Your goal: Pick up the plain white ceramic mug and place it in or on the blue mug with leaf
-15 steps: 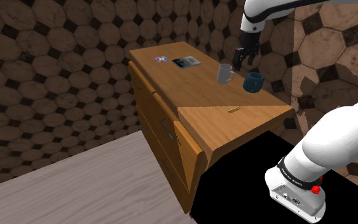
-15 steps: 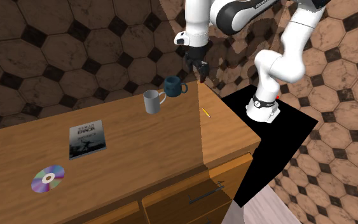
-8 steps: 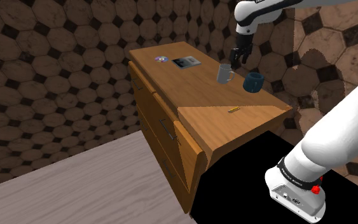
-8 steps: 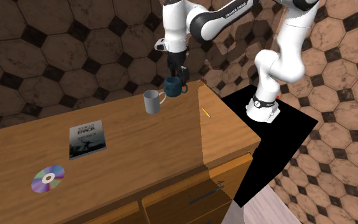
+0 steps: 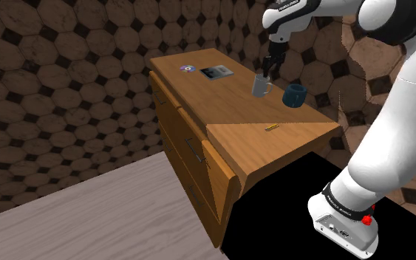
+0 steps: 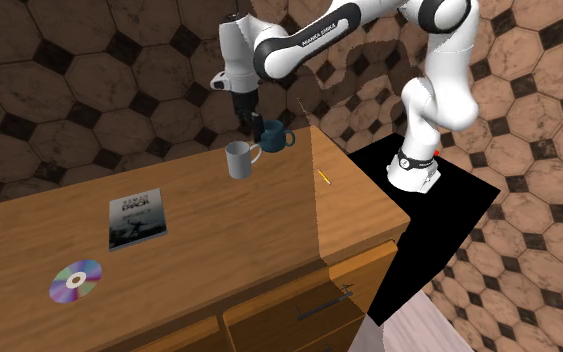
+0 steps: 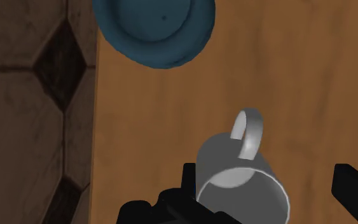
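In the last second I had swung my hand point(image 5: 267, 68) off the blue mug point(image 5: 294, 95) and across to the mug I was meant to lift, which looked plain grey point(image 5: 261, 86) rather than white. It stood upright on the dresser point(image 5: 228, 111), near the edge that ran along the wall, with the blue mug just beside it at that same edge. Neither mug had moved. By my reckoning the approach was nearly done, leaving the descent and the squeeze.

The wrist view gave me what the outer views could not. My hand point(image 7: 265, 172) was spread wide, and the grey mug point(image 7: 238, 184) lay between the fingers, close to one point(image 7: 188, 184) and well clear of the other, so nothing was held. I looked down into its open mouth, its handle turned toward the blue mug point(image 7: 153, 25).

The second exterior view showed my hand point(image 6: 249, 122) hanging above the grey mug point(image 6: 237, 160) without touching it. It also showed a booklet point(image 6: 135, 220) and a disc point(image 6: 76, 280) well apart toward the other end.
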You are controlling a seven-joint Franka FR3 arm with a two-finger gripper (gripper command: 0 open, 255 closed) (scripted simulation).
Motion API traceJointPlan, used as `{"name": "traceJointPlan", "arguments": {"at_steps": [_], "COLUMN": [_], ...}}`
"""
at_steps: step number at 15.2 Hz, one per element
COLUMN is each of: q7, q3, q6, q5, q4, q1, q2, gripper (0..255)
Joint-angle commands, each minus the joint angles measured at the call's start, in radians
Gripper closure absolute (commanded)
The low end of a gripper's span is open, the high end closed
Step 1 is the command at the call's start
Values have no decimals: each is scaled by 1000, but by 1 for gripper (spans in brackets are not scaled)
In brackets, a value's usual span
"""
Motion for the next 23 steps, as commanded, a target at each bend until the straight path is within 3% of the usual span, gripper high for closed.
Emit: {"name": "traceJointPlan", "arguments": {"at_steps": [1, 5, 12, 20, 21, 23], "q7": [-38, -85, -94, -94, -94, -94], "q3": [0, 9, 16, 16, 16, 16], "q6": [0, -21, 66, 66, 66, 66], "q5": [36, 84, 97, 97, 97, 97], "q4": [85, 237, 179, 179, 179, 179], "q1": [-25, -70, -73, -73, -73, -73], "q2": [86, 217, 248, 248, 248, 248], "gripper": [0, 0, 0, 0, 255, 255]}}
